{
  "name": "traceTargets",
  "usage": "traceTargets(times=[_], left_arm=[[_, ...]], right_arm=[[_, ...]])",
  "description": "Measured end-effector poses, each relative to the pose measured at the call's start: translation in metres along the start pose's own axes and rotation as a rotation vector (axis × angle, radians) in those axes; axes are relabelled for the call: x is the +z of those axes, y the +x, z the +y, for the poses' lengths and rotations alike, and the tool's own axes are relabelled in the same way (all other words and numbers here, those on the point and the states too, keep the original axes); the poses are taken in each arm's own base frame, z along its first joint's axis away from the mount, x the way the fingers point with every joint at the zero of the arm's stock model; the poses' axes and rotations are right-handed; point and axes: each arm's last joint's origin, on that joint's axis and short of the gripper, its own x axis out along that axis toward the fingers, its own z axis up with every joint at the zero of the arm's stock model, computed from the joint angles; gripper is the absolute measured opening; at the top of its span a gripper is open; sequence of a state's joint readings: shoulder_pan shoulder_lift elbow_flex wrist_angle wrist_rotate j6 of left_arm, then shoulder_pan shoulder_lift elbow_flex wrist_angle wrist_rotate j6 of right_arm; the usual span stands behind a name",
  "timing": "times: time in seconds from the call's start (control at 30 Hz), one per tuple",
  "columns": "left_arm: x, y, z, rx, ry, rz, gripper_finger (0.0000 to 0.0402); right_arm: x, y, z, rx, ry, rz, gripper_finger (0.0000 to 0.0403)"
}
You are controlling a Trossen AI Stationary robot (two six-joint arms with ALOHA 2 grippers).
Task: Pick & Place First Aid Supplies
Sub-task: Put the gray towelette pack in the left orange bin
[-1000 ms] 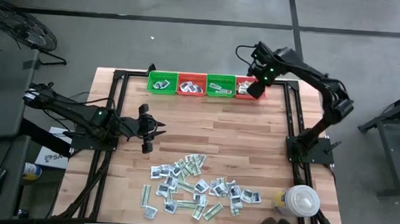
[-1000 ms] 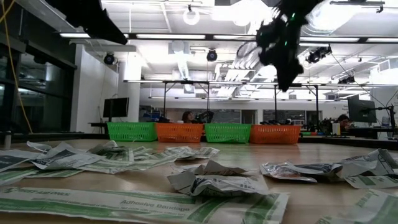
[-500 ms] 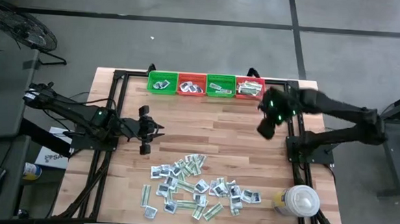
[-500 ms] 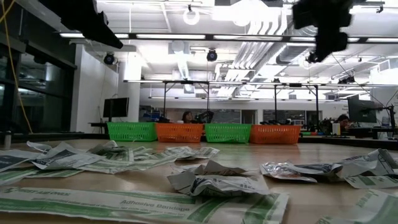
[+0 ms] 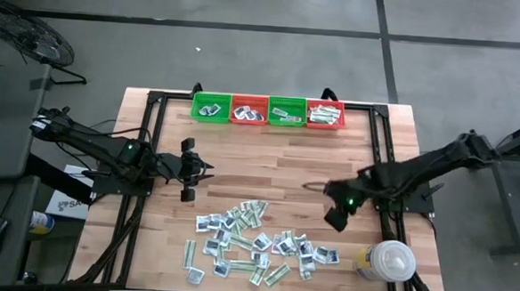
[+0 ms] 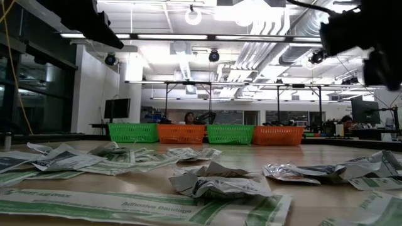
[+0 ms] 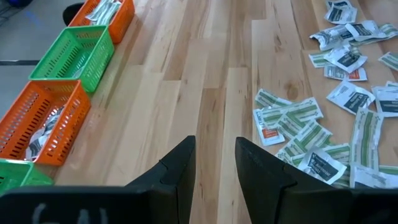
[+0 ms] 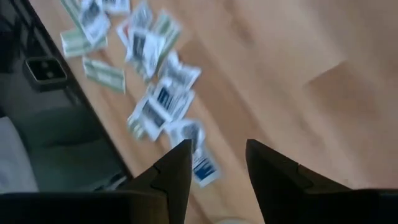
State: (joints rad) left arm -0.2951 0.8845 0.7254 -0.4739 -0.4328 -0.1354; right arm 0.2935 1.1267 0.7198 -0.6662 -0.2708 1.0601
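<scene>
Right tool (image 5: 336,217): fingers parted, nothing between them, above the bench (image 5: 268,155) near the right end of the packet pile.
Left tool (image 5: 190,169): fingers apart, empty, waiting over the bench's left side.
First aid supplies (image 5: 259,243): loose packets scattered on the bench's near half.
Baskets (image 5: 268,110): four in a row at the far edge, each holding packets.

Bare wood: wide band between the 4 baskets (image 5: 267,110) and the packet heap (image 5: 257,242).
Near edge: crowded with loose packets.
Far edge: walled by baskets.
Right near corner: blocked by white lidded container (image 5: 385,260).
Sides: black frame rails (image 5: 148,140).
</scene>
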Motion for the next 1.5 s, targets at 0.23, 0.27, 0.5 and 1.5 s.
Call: traceTargets(times=[0.23, 0.27, 0.5, 1.5], left_arm=[[0.0, 0.0, 0.0, 0.0, 0.0, 0.0, 0.011], [0.0, 0.0, 0.0, 0.0, 0.0, 0.0, 0.011], [0.0, 0.0, 0.0, -0.008, 0.0, 0.001, 0.011], [0.0, 0.0, -0.002, -0.06, -0.003, 0.008, 0.011]], right_arm=[[-0.02, 0.036, 0.01, -0.003, 0.126, 0.106, 0.0144], [-0.023, 0.039, 0.012, -0.003, 0.14, 0.112, 0.0144], [-0.04, 0.064, 0.029, 0.022, 0.164, 0.109, 0.0144], [-0.065, 0.102, 0.028, -0.103, 0.241, 0.004, 0.0144]])
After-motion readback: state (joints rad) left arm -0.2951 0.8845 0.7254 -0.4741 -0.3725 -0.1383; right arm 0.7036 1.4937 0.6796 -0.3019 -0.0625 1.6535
